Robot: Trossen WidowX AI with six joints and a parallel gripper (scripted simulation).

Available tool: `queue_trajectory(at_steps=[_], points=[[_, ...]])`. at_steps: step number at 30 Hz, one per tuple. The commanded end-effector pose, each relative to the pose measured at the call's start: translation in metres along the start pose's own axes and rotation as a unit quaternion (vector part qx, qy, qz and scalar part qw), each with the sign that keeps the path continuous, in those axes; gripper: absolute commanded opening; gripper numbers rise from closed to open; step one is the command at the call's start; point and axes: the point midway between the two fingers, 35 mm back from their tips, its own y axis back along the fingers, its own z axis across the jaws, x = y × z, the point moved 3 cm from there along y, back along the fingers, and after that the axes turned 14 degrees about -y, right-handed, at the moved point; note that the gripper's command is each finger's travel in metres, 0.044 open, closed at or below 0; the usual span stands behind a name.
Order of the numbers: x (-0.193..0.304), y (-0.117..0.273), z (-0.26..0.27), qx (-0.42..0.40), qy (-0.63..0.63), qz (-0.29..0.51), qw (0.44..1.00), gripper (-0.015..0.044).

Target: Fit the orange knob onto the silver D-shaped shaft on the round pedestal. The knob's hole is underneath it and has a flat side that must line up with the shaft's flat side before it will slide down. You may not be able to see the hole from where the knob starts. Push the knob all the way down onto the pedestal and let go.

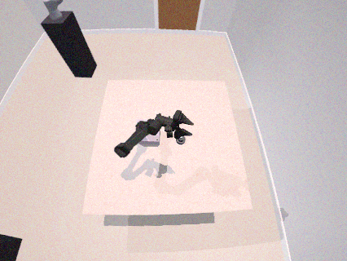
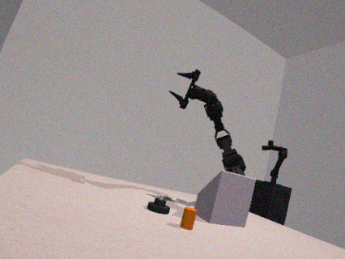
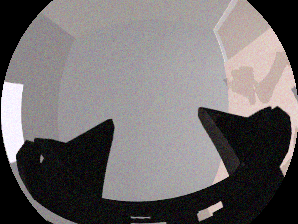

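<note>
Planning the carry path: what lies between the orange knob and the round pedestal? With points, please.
In the exterior view, only bare table surface and shadow separate the orange knob (image 2: 189, 218) from the round pedestal (image 2: 158, 207).

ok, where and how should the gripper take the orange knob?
Best bet: come straight down from above the orange knob, one finger of the gripper each side of its upper wall. It's a plain upright cylinder, taller than wide, so opposite sides should seat well. I'd keep the fingers off the lavender block close by.
</note>
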Motion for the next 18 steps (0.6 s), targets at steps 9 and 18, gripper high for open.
queue_trajectory(at_steps=[9, 18], points=[[0.123, -0.019, -0.061, 0.102, 0.064, 0.173, 0.978, 0.044], [0.211, 0.0, -0.151, 0.264, 0.148, 0.295, 0.906, 0.044]])
